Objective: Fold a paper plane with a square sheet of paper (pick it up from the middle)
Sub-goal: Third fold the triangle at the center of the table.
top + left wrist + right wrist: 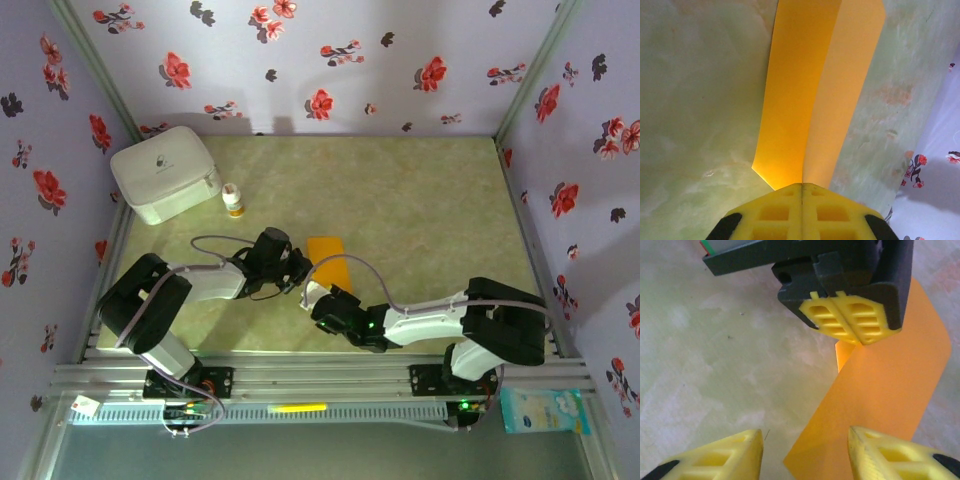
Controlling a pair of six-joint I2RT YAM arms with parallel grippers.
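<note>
The square sheet of paper (327, 252) is bright orange and folded over along a centre crease, its two halves standing up in a V (810, 100) above the green table. My left gripper (801, 186) is shut on the near end of that crease. In the right wrist view the left gripper (851, 326) shows from the front, clamped on the paper's (890, 390) upper edge. My right gripper (805, 455) is open just below it, one fingertip (735, 455) over bare table, the other (885, 452) in front of the paper's lower corner. From above, both grippers (303, 270) (318, 296) meet at the sheet's near edge.
A white case (165, 172) and a small white bottle with an orange lower part stand at the back left. Floral walls (560, 170) enclose the table on three sides. A blue-white packet (545, 410) lies beyond the front rail at the right.
</note>
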